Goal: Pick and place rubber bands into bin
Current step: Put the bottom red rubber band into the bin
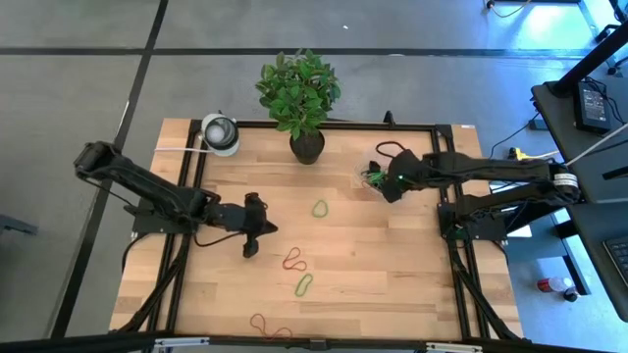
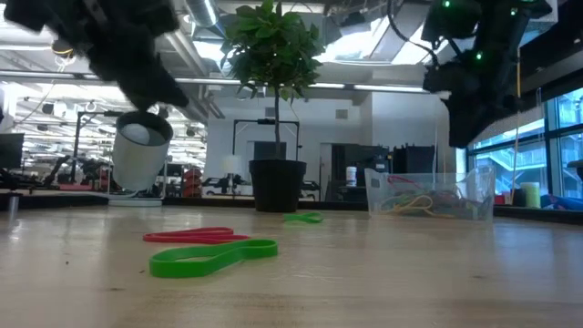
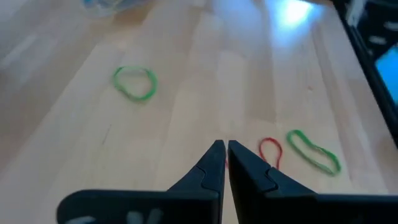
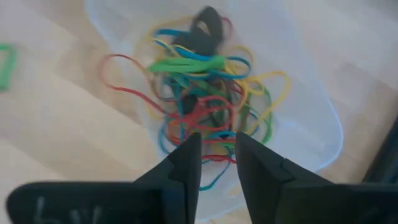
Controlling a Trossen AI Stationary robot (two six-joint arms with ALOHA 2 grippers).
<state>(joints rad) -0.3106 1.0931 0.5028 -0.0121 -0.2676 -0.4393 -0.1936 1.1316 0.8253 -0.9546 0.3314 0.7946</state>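
Step in hand: I judge this the drop-off; my right gripper (image 4: 216, 155) hangs over the bin (image 4: 323, 134), which sits at the table's far right, just right of the plant pot (image 1: 307, 145).
Right tool: my fingers stand a little apart with nothing between them, so whatever I carried looks let go.
Bin contents: a tangle of rubber bands (image 4: 205, 106) in red, green, yellow, blue and black lies inside it.
Left tool: my left gripper (image 3: 225, 152) hovers well above the table near mid-table, fingers nearly together with only a thin slit, holding nothing.
Left's target: a red band (image 3: 270, 151) lies below the fingertips, with a green band (image 3: 314, 152) next to it.
Others loose: one green loop (image 1: 320, 208) lies mid-table and a red twisted band (image 1: 267, 326) near the front edge.
Next move: I would spread the left fingers, straddle the red band, press to the wood and pinch; the band is thin and flat, so a shallow approach could slide over it.
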